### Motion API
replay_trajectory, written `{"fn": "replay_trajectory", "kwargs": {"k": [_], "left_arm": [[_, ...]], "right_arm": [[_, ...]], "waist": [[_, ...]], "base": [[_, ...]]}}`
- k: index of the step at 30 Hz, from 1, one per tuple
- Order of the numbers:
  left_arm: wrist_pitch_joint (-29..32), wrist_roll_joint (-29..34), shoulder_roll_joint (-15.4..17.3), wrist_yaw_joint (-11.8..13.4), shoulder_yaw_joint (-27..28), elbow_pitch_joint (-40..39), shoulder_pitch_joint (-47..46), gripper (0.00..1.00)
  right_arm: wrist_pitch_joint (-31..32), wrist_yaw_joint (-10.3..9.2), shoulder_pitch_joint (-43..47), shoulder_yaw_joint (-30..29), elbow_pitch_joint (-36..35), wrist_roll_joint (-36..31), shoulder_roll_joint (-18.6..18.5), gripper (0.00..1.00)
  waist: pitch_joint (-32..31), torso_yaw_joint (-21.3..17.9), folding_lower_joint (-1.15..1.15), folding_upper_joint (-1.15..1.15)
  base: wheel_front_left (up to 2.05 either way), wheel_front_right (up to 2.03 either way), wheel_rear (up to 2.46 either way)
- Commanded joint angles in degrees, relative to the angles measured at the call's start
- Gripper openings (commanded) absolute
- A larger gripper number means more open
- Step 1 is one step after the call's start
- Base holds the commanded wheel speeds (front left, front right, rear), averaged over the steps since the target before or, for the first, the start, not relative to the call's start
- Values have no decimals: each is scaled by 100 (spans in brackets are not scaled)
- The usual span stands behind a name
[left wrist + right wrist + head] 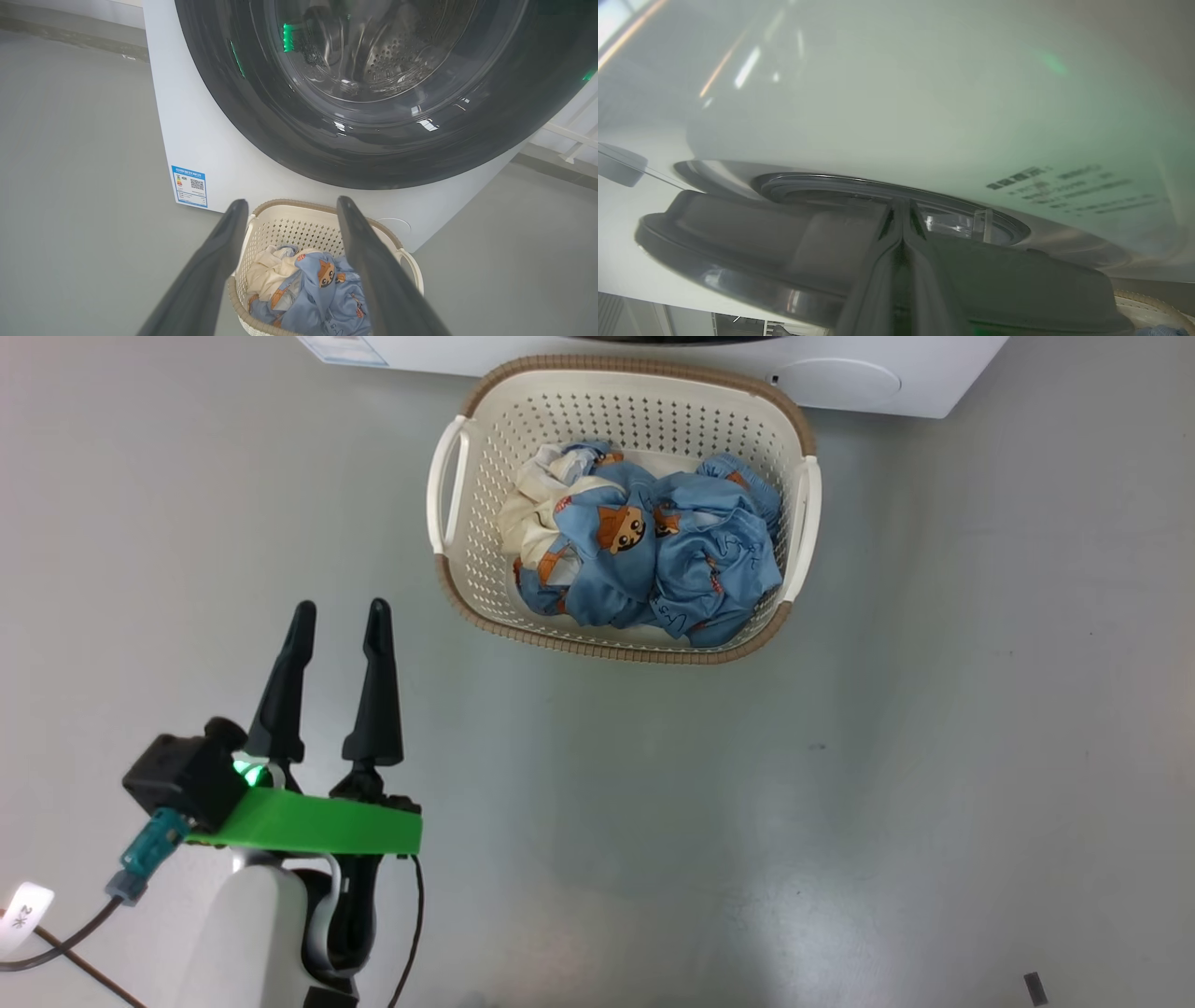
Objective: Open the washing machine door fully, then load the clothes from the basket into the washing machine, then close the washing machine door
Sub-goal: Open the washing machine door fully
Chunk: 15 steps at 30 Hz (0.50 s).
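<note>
The basket [607,649] stands on the floor against the washing machine [887,373], heaped with the clothes [653,551], blue printed pieces and one cream one. My left gripper [341,607] hovers open and empty over the floor, to the near left of the basket. Its wrist view looks past the open left gripper [292,201] at the basket [289,224], the clothes [313,284] and the washing machine door [280,116], with the steel drum behind its glass. My right gripper [902,203] is shut, tips at the gap between the door's black rim [738,242] and the white front [924,93].
Bare grey floor spreads around the basket on its other three sides, away from the machine. A blue label [189,185] sits low on the machine's front. A small dark object [1034,987] lies on the floor at the near right. Cables trail from my left forearm [252,933].
</note>
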Motion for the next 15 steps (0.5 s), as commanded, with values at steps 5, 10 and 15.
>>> {"fn": "replay_trajectory", "kwargs": {"k": [5,10,15], "left_arm": [[-37,-41,93,-13,192,-47,6,100],[-37,-12,83,-13,237,5,66,100],[-37,26,75,-13,248,37,144,100]], "right_arm": [[194,33,36,88,-91,-9,203,0],[290,33,385,118,-147,49,245,0],[348,33,859,83,-318,149,238,0]], "waist": [[-97,21,0,0],[-289,-2,0,0],[-561,7,0,0]], "base": [[0,0,0],[0,0,0],[0,0,0]]}}
